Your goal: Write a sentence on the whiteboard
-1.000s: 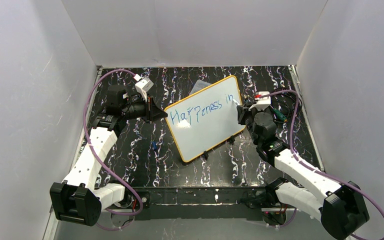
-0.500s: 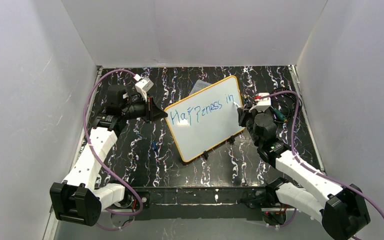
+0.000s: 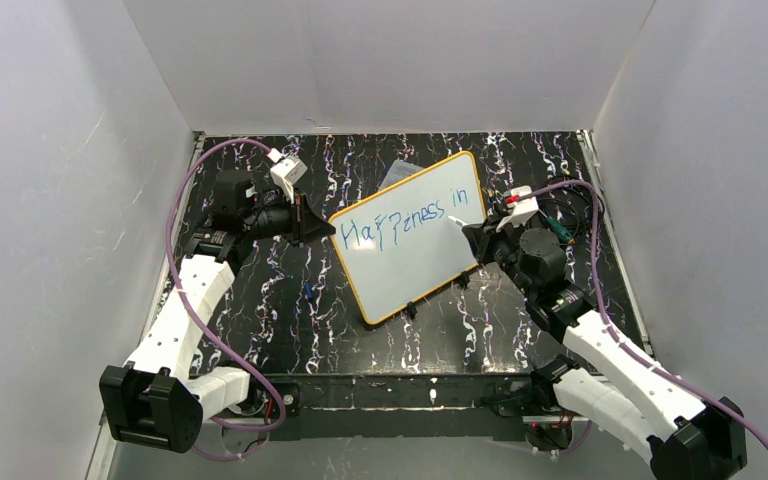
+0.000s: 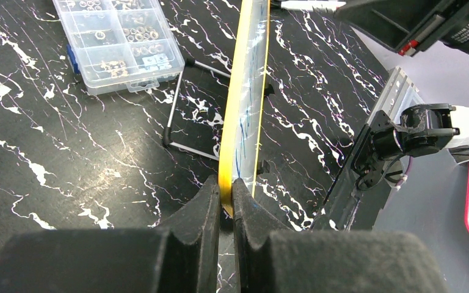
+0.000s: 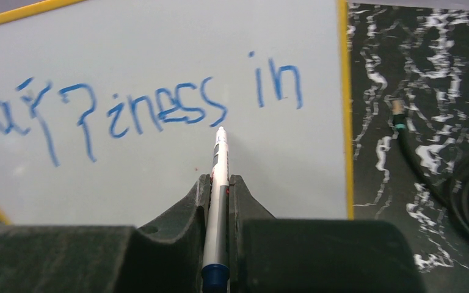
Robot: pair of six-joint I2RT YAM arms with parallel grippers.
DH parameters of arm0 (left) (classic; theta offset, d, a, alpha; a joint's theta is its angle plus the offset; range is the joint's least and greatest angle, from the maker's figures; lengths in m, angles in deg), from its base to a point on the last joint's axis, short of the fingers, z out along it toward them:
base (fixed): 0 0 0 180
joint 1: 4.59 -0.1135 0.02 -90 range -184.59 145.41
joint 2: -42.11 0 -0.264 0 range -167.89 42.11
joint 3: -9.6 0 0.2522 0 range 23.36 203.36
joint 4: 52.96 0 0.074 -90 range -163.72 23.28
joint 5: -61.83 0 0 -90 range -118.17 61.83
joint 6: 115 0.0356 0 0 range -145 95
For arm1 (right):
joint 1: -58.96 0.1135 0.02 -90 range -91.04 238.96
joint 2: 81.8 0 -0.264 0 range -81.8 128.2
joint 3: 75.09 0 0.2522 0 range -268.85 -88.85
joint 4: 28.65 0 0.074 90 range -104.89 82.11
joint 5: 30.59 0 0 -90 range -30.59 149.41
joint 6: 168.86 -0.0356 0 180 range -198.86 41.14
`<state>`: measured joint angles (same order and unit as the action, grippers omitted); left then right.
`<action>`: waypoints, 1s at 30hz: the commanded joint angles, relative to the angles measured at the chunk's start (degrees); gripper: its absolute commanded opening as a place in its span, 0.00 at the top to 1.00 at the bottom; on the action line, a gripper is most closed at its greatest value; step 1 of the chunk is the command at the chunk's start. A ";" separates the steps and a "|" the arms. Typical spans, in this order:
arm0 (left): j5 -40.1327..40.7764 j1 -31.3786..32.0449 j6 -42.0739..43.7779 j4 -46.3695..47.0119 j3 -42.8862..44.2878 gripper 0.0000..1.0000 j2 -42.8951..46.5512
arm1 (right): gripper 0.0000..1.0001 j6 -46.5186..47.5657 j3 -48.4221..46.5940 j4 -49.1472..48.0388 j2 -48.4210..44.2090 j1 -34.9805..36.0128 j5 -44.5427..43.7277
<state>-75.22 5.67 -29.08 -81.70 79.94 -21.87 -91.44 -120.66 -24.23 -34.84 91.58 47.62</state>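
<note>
Your left arm [image 3: 185, 300] and right arm [image 3: 610, 360]: white moulded shells between black joint housings, ending in black base blocks. A purple cable [image 3: 169, 240] loops along each. You see a small white camera block [image 3: 285, 170] on each wrist. The left tool [image 4: 226, 195] and right tool [image 5: 220, 183] have matte black, wedge-shaped fingers.

The top view looks steeply down from above and behind the arms, taking in the whole desk [image 3: 290, 330]. The left wrist view sights close along the whiteboard [image 4: 247, 110] edge-on (past the left claw [image 4: 226, 198]); the right wrist view, over the right claw [image 5: 220, 189], faces its written side nearby. All three share that board.
</note>
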 commanded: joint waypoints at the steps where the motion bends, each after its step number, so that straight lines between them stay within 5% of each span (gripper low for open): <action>1: -1.47 0.39 1.53 0.78 -0.68 1.00 2.13 | 0.99 -1.37 -1.33 2.21 -1.80 -0.11 15.19; 12: -1.47 0.37 1.48 0.75 -0.60 1.00 1.87 | 0.99 -4.49 2.25 -2.01 0.21 -0.09 23.92; 30: -1.82 0.35 1.61 0.83 -0.51 1.00 1.39 | 0.99 -4.57 3.01 -6.56 5.40 -0.02 21.45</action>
<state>-75.24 5.67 -29.08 -81.68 79.85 -21.83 -96.05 -117.23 -26.18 -30.18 91.60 69.80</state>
